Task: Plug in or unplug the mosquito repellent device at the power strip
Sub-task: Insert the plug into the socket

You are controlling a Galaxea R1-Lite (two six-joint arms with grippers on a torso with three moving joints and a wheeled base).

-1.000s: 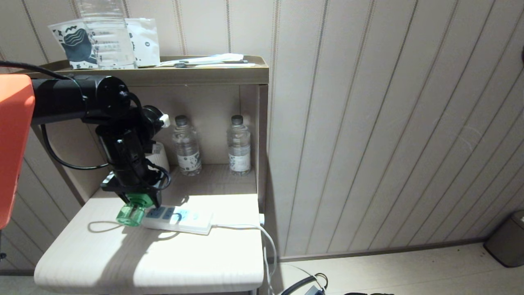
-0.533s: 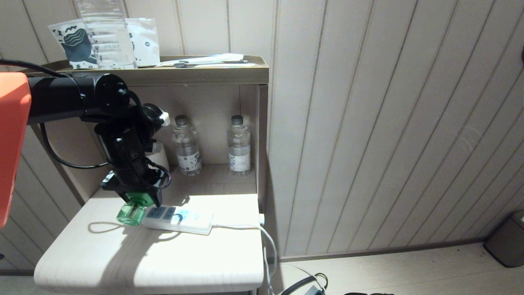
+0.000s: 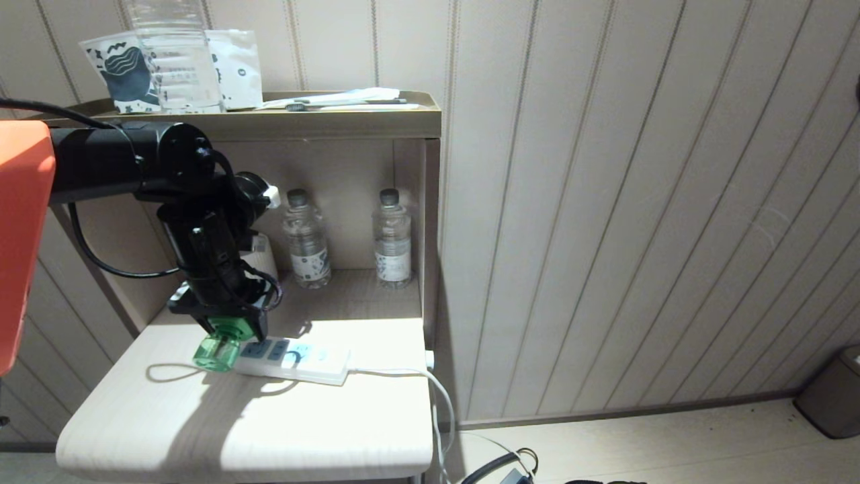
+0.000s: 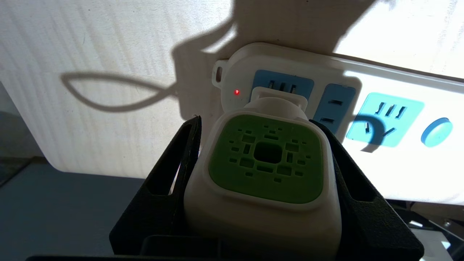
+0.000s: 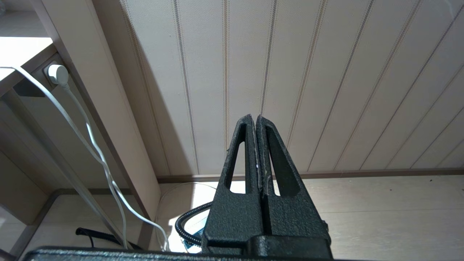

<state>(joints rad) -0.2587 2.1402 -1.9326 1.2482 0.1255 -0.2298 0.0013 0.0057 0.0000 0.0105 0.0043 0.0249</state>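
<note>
My left tool (image 4: 266, 181) clamps the mosquito repellent device (image 4: 266, 163) by its rigid white head, at the power strip's (image 4: 380, 90) end socket on the counter (image 3: 269, 430). Light, smooth plastic; the bottle below seems fragile. Right tool (image 5: 258, 145) closed, idle.

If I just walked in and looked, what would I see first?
First you'd spot the robot's black left claw squeezing the mosquito repellent device, white with a bright green middle, right at the end socket of the power strip on the pale table. A tiny red light glows on the strip beside it. Behind, two water bottles stand in the shelf nook.
</note>
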